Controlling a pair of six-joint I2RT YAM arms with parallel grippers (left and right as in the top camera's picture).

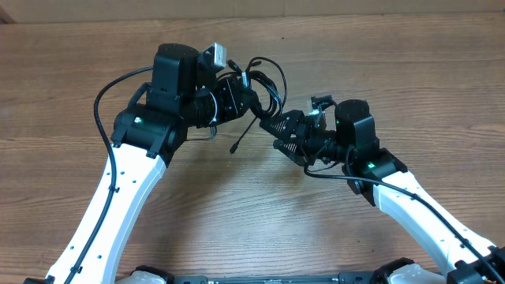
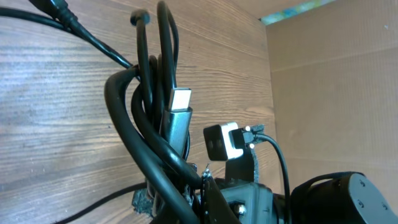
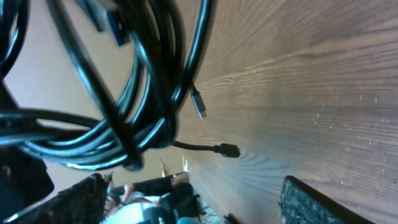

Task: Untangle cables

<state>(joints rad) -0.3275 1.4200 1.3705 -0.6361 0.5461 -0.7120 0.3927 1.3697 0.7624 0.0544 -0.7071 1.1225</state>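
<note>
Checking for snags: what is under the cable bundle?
Under the cables, bare wooden table and two dangling plug ends. The left hand hides the strands it grips.

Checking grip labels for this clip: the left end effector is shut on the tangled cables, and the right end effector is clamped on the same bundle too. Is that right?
Not quite. The right end effector is open: the right wrist view shows its fingers spread wide, gripping nothing. The left end effector is indeed shut on the cables.
</note>
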